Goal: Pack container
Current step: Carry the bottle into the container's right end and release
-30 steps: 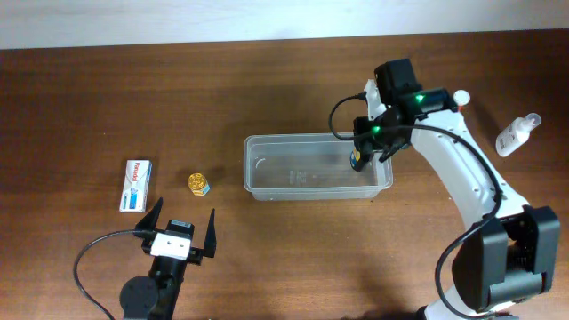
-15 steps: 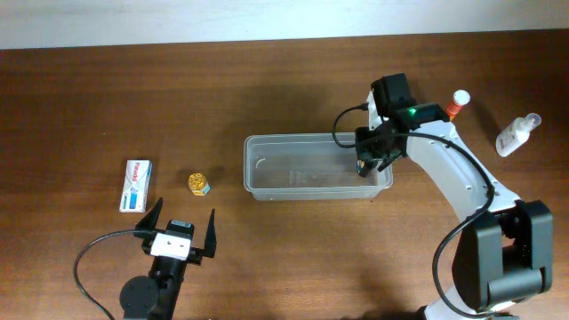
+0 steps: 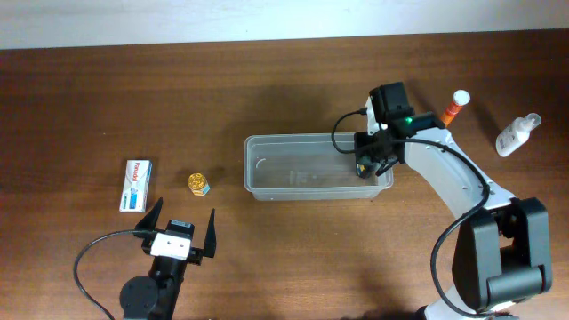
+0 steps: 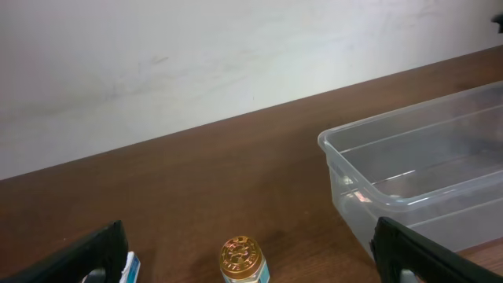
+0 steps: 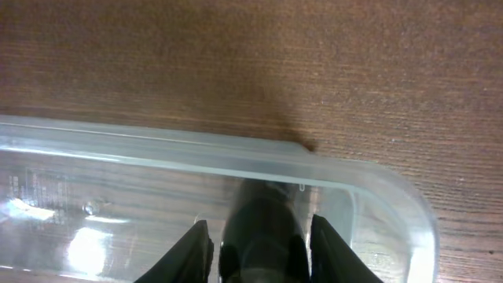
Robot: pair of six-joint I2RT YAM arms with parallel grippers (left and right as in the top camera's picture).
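Your right gripper [image 5: 262, 236] straddles a dark object [image 5: 263, 206] inside the container [image 5: 236, 161]; can't tell if clamped. Your left gripper [image 3: 185, 210] is spread wide.

We see a table [image 3: 267, 80] of brown wood, matt with fine grain. The container [image 3: 302, 138] is clear plastic, smooth and glossy (light glints on its floor). The jar lid [image 4: 239, 255] looks like shiny gold metal.
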